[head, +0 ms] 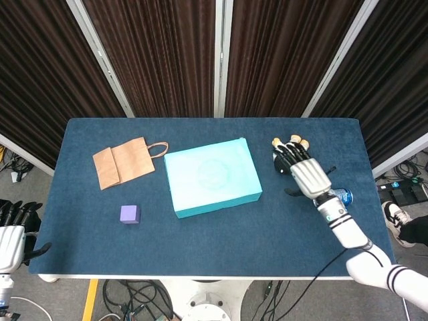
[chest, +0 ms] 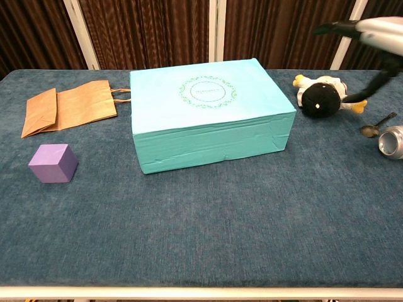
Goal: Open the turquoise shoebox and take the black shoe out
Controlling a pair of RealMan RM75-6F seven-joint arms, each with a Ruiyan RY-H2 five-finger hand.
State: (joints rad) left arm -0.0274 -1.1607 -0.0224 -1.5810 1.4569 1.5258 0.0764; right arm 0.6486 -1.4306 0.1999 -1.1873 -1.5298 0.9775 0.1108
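The turquoise shoebox (head: pixel 212 177) (chest: pixel 208 113) lies mid-table with its lid down; the black shoe is hidden inside. My right hand (head: pixel 306 174) (chest: pixel 368 38) hovers above the table to the right of the box, over the plush toy, fingers spread and holding nothing. My left hand (head: pixel 12 234) hangs off the table's left front corner, fingers apart, empty, and shows only in the head view.
A plush toy (chest: pixel 322 95) sits right of the box, partly under my right hand. A spoon (chest: pixel 376 125) and a blue can (chest: pixel 391 141) lie at the far right. A brown paper bag (head: pixel 125 161) and a purple cube (head: pixel 130 214) lie left of the box.
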